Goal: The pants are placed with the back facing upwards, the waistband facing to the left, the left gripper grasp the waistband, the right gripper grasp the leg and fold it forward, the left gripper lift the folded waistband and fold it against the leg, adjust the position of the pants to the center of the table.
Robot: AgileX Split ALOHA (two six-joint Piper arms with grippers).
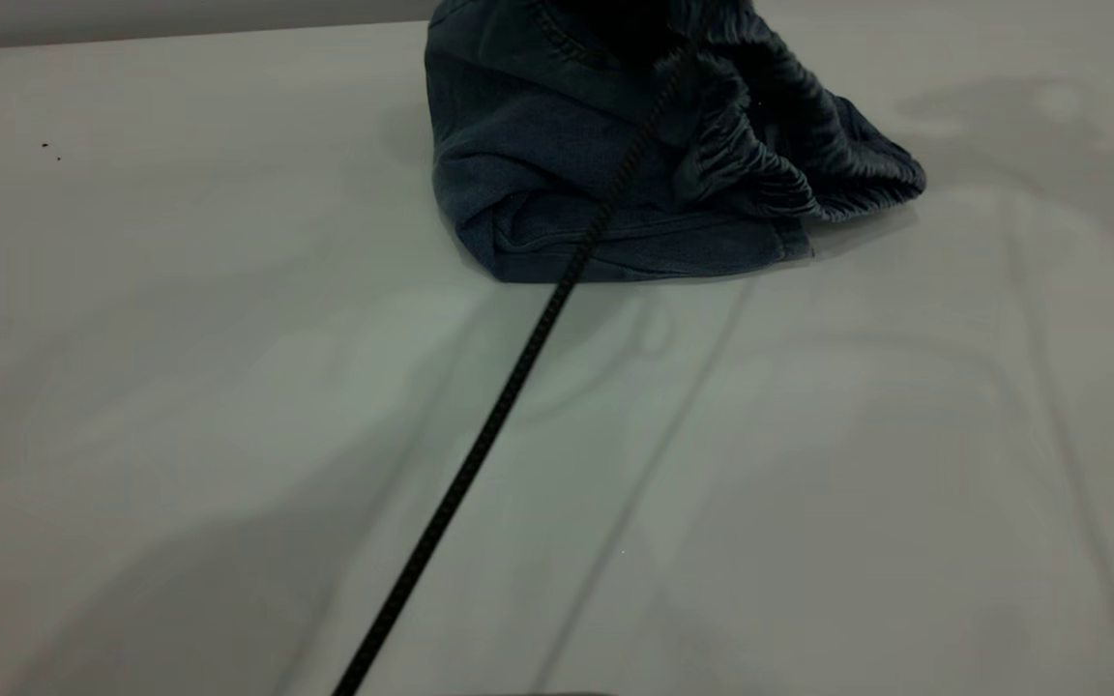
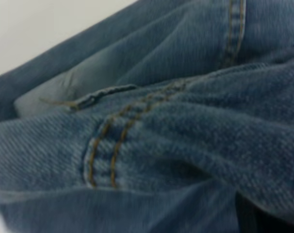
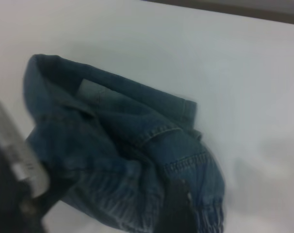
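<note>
A black ribbed cable is the left arm's only clear part in the exterior view. The right gripper is bulky black, with a silver-grey piece of its own

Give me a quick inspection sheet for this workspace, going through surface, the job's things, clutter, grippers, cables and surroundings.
Surface: the table, pale, with faint creases and shadows.
Job's things: the pants bunched in a heap at the far edge of the exterior view, the waistband ruffled and raised on the heap's right side.
Clutter: two tiny dark specks far left.
Grippers: neither seen clearly; dark parts sit close to the denim in the right wrist view.
Cables: one black cable running diagonally up into the heap.
Surroundings: nothing seen.
</note>
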